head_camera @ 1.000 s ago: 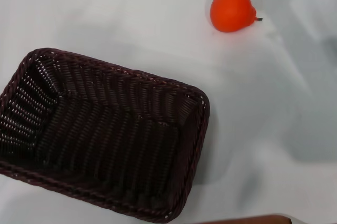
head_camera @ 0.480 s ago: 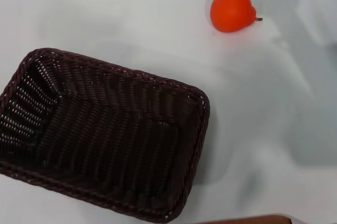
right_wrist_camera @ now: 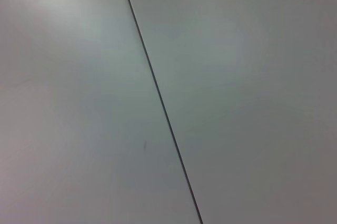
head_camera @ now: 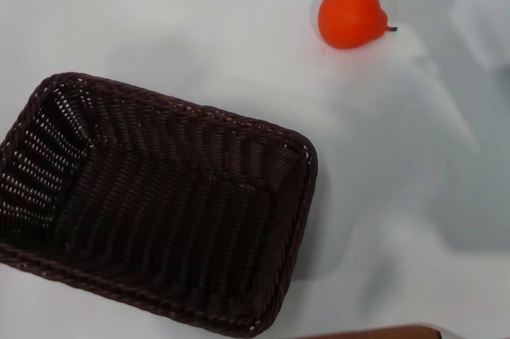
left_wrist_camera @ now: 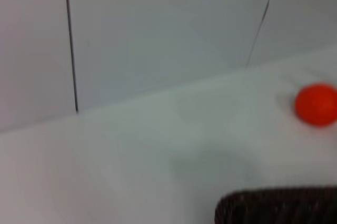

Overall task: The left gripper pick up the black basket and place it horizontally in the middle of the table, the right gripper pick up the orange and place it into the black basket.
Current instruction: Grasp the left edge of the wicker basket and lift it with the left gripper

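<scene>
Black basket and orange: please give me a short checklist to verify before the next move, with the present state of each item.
1. Black basket upright, opening up: ok.
2. Basket inside empty, ready for fruit: ok.
3. Basket horizontal in the middle of the table: not ok, it lies angled toward the robot's left near edge.
4. Orange free on the table, apart from the basket: ok.
5. Left and right tool positions: cannot tell, neither is in view.
</scene>
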{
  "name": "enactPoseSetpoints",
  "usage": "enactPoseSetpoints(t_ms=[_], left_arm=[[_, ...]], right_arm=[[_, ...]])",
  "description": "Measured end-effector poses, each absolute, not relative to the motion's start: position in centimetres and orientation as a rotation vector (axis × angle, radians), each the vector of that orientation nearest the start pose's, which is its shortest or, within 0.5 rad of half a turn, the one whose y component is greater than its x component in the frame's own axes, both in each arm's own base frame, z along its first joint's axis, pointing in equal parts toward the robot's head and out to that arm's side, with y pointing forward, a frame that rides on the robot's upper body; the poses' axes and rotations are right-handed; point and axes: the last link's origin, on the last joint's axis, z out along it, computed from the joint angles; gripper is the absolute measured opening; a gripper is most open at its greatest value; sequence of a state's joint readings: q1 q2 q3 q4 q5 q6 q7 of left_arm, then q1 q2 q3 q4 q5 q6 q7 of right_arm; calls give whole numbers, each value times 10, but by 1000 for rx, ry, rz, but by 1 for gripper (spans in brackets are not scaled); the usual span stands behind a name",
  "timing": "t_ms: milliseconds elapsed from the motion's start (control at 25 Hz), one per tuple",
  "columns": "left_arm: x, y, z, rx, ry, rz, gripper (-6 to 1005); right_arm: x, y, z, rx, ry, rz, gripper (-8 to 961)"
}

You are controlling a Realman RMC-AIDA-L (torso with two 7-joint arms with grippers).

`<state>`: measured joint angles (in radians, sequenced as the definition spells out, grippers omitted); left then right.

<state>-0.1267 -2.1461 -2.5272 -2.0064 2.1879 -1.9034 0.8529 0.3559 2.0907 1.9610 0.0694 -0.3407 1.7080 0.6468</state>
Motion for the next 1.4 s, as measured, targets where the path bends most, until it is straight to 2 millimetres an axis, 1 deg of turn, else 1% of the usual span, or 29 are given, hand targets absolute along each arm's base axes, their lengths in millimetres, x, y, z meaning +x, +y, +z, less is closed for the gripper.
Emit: enactPoseSetpoints(t_ms=[120,240,520,800,1000,1200,1400], left_arm=[[-238,235,155,-2255,-1030,-63,754],[-243,244,139,-2285,-1093,-38,803],[-252,259,115,-2306,-1167,14,806],[-260,271,88,-2338,-1186,124,787],[-262,279,77,-2339,-1151,192,763],[-258,281,72,-2362,-1125,229,738],[-263,280,67,-2385,-1167,280,714]], right_arm=[[307,279,33,-473,-1486,-1219,867],[307,279,32,-476,-1487,-1218,867],[306,280,31,-477,-1493,-1213,866],[306,281,30,-485,-1498,-1211,865],[307,281,30,-490,-1496,-1213,866],[309,280,31,-494,-1489,-1224,866],[308,281,31,-495,-1489,-1223,866]])
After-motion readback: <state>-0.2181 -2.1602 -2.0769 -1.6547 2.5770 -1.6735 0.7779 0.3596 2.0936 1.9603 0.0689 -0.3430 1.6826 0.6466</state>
